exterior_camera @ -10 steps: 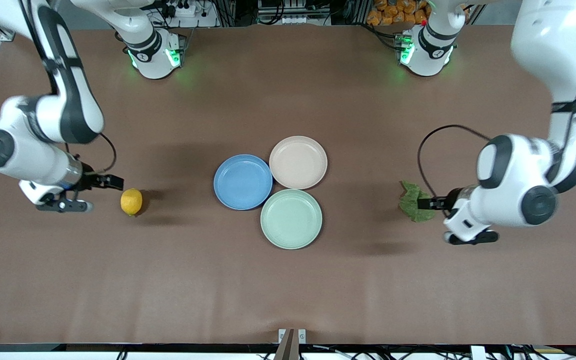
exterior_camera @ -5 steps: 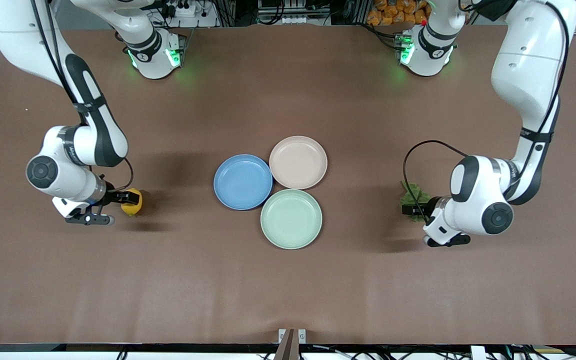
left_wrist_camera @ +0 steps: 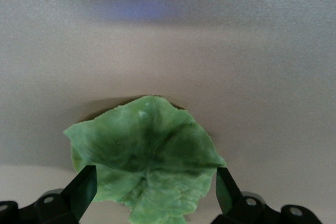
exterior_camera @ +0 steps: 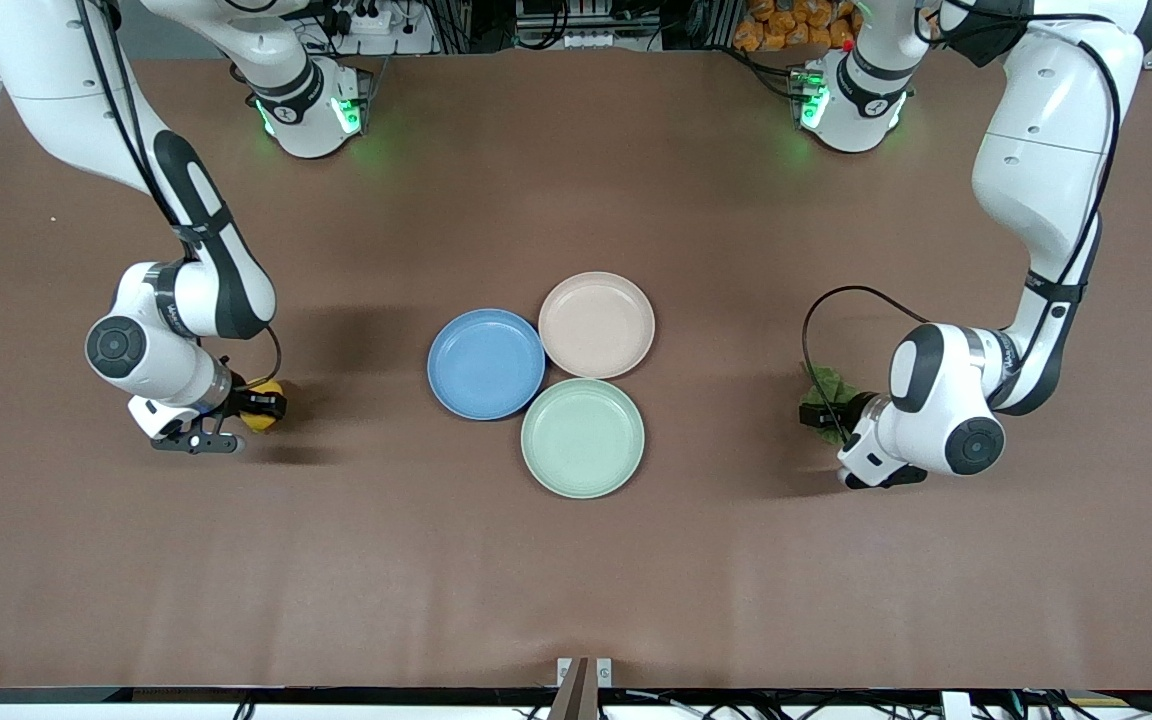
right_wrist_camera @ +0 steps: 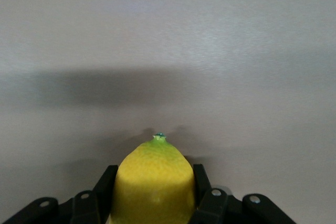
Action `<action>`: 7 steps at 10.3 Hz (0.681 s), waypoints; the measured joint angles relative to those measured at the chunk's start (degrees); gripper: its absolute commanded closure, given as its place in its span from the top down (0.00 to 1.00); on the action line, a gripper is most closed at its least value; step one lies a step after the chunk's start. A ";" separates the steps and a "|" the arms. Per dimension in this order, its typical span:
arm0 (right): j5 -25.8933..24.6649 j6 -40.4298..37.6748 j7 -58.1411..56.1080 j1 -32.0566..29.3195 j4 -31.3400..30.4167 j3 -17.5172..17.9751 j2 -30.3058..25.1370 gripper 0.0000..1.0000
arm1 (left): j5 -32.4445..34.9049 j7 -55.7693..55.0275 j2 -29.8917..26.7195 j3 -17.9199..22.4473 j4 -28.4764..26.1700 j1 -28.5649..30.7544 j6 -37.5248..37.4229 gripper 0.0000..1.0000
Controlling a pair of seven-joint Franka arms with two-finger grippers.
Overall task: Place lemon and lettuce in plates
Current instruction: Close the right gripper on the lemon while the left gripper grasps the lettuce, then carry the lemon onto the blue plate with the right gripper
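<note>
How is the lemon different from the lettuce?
The lemon is yellow, round and plump; the lettuce is green, flat and crinkly. The lemon lies toward the right arm's end of the table, the lettuce toward the left arm's end. The right gripper has its fingers right against the lemon's sides; the left gripper has its fingers spread wide around the lettuce. Both sit on the table, not yet in a plate.

I see bright, even light from above on the brown table (exterior_camera: 576,580). Soft dark shadows lie beside both arms and the plates. Green lights glow at the arm bases. Both wrist views look pale and washed out, with the table far off soft and blurry.
</note>
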 measured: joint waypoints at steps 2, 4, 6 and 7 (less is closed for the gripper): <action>0.02 -0.38 7.29 4.89 1.09 0.29 -0.66 0.00 | 0.00 0.00 0.00 0.01 0.02 0.03 0.37 0.39; 0.04 -5.81 16.13 9.74 4.45 1.81 -1.92 0.00 | 0.16 0.00 -0.03 0.05 0.11 0.07 0.47 0.09; 0.04 -8.21 26.56 16.22 7.83 2.48 -2.35 0.00 | 0.21 0.03 -0.14 0.07 0.51 0.14 0.46 0.01; 0.05 -8.32 31.81 19.75 8.71 2.57 -2.34 0.00 | 0.21 0.03 -0.20 -0.01 0.79 0.06 0.46 0.00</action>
